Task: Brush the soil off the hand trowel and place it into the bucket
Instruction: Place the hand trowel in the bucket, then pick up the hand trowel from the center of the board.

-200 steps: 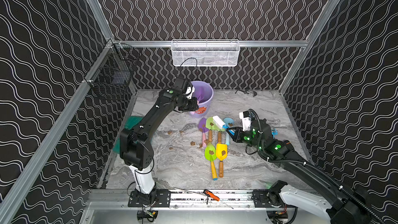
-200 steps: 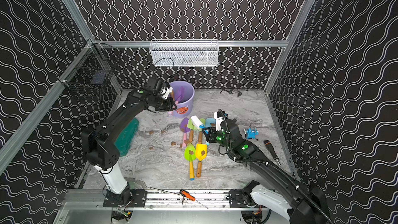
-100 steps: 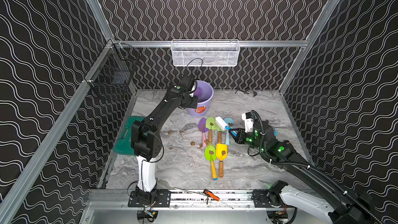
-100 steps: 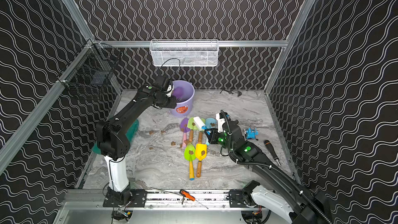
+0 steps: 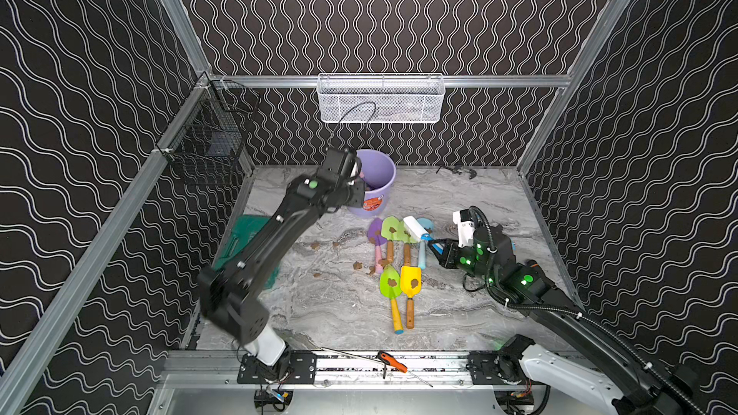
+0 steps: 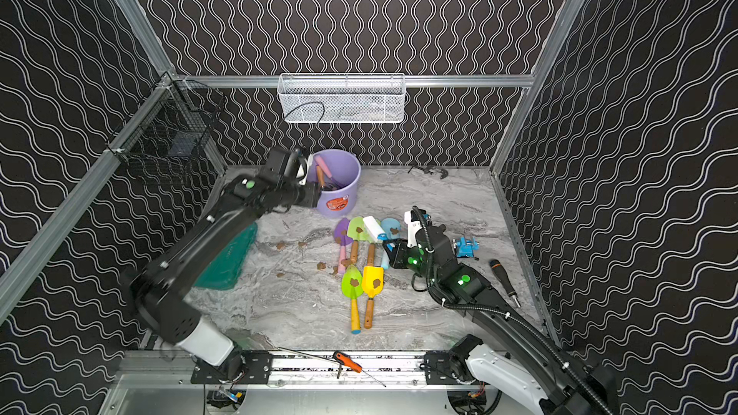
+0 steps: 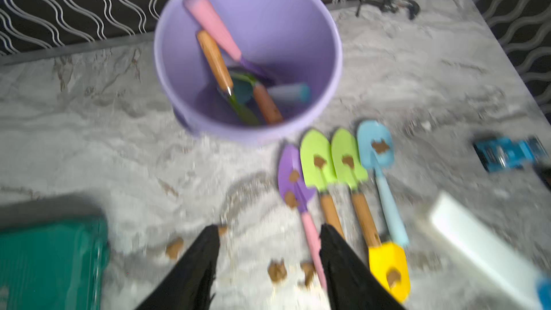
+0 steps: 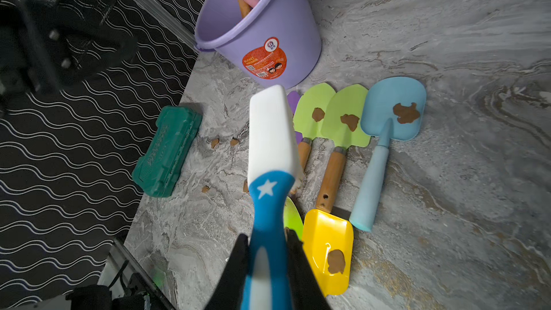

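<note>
Lavender plastic, smooth and round, the bucket [image 5: 379,177] stands at the back in both top views, the left gripper [image 5: 359,193] hovering by its rim; six hand trowels [image 5: 410,281] lie in rows before it. From the left wrist, black fingers [image 7: 202,263] stand spread and empty, more trowels leaning handle-up inside the bucket. From the right wrist, the right gripper [image 8: 265,243] pinches the brush [image 8: 269,132] by its blue handle, white head poised over blades, presumably to sweep off brown clay-like soil [image 8: 405,113].
</note>
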Robot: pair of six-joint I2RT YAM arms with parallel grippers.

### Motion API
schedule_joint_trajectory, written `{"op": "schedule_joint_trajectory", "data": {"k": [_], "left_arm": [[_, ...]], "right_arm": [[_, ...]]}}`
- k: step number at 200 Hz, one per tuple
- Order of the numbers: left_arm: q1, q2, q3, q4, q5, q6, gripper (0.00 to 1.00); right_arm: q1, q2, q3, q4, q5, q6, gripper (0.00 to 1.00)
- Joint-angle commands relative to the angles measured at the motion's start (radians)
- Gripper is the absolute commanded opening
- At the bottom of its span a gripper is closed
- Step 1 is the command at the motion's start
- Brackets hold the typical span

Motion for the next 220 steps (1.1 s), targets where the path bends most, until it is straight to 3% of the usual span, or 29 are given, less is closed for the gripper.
{"op": "schedule_joint_trajectory", "data": {"k": [1, 31, 62, 103, 153, 220], "left_arm": [[-0.049, -0.130, -0.161, 0.044, -0.063, -0.119, 0.58], [-0.158, -0.284, -0.449, 0.108, -0.034, -0.252, 0.67], [-0.254, -0.241, -0.592, 0.238, -0.012, -0.351, 0.65], [-0.352, -0.049, -0.535, 0.266, -0.105, -0.347, 0.64], [-0.344, 0.135, -0.433, 0.294, -0.193, -0.294, 0.63], [-0.255, 0.321, -0.328, 0.304, -0.134, -0.237, 0.62]], "right_arm": [[0.002, -0.020, -0.014, -0.028, 0.026, -0.003, 0.00], [0.002, -0.007, -0.031, -0.053, -0.002, 0.012, 0.00], [0.002, 0.018, -0.052, -0.023, -0.031, 0.029, 0.00], [0.002, 0.039, -0.031, -0.032, -0.031, 0.021, 0.00], [0.002, 0.037, -0.029, -0.022, -0.023, 0.020, 0.00], [0.002, 0.026, -0.052, -0.026, -0.006, 0.015, 0.00]]}}
